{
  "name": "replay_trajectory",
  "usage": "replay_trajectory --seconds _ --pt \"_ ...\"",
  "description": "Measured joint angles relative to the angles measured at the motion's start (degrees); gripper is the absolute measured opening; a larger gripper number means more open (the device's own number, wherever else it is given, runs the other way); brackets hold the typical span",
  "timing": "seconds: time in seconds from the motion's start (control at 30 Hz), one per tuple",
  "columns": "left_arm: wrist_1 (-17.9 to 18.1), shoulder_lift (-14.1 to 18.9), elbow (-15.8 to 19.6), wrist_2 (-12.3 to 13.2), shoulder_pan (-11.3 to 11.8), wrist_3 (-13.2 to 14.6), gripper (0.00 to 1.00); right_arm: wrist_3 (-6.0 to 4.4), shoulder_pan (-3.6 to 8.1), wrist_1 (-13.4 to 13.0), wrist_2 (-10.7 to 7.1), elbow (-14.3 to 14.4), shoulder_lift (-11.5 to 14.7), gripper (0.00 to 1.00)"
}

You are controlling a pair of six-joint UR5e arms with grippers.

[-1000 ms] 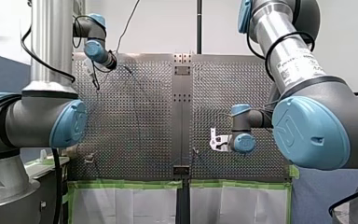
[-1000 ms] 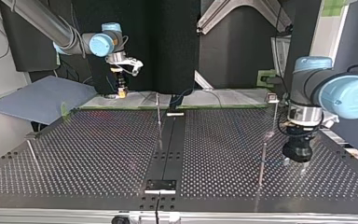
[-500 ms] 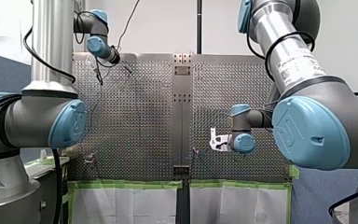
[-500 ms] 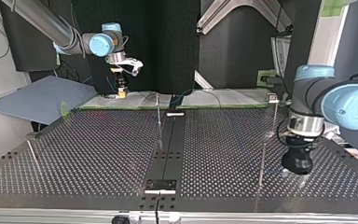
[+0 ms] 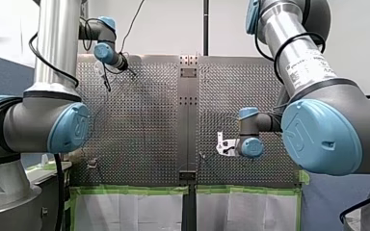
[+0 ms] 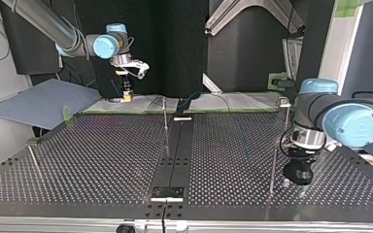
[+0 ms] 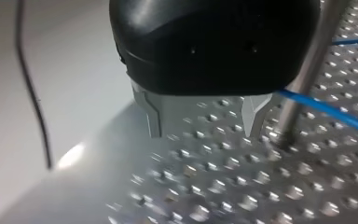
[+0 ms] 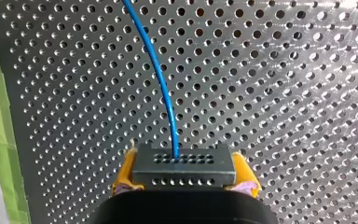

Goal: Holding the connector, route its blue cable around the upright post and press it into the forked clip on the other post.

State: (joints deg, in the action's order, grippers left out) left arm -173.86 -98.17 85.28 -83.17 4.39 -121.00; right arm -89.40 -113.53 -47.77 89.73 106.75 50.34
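By the right pincer (image 8: pixel 185 173) the connector (image 8: pixel 184 163) is being clamped, its blue cable (image 8: pixel 161 79) trailing across the desk (image 8: pixel 284 93). The left pincer (image 7: pixel 203 132), open and empty, is being held just beside the upright post (image 7: pixel 307 70), nearer it than a second ago.

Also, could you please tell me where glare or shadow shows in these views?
Left wrist view: a bright glare spot on the pale surface beside my left gripper, fingers open, and glints on the table holes. Right wrist view: bright glare on the table at the upper right, no glare on the blue cable or connector. Top view: dark backdrop, faint sheen on the table.
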Motion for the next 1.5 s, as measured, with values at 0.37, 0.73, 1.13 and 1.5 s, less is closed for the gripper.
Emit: replay_trajectory --seconds 0.37,0.73,1.13,1.5 --pt "0.31 -1.05 0.02 -0.4 -0.16 -0.1 0.85 0.06 -0.12 0.18 -0.01 0.0 -0.01 0.0" --pt "1.41 -1.08 -0.74 -0.05 0.26 -0.65 0.85 0.0 -0.15 -0.02 0.01 0.0 0.01 0.0" --pt "1.28 -2.48 -1.1 -0.19 -0.26 -0.63 0.85 -0.01 -0.18 -0.05 -0.03 0.0 -0.01 0.0" --pt "1.35 -2.66 0.83 -0.76 -0.02 -0.82 0.85 -0.01 -0.17 -0.07 -0.16 0.0 0.01 0.0"
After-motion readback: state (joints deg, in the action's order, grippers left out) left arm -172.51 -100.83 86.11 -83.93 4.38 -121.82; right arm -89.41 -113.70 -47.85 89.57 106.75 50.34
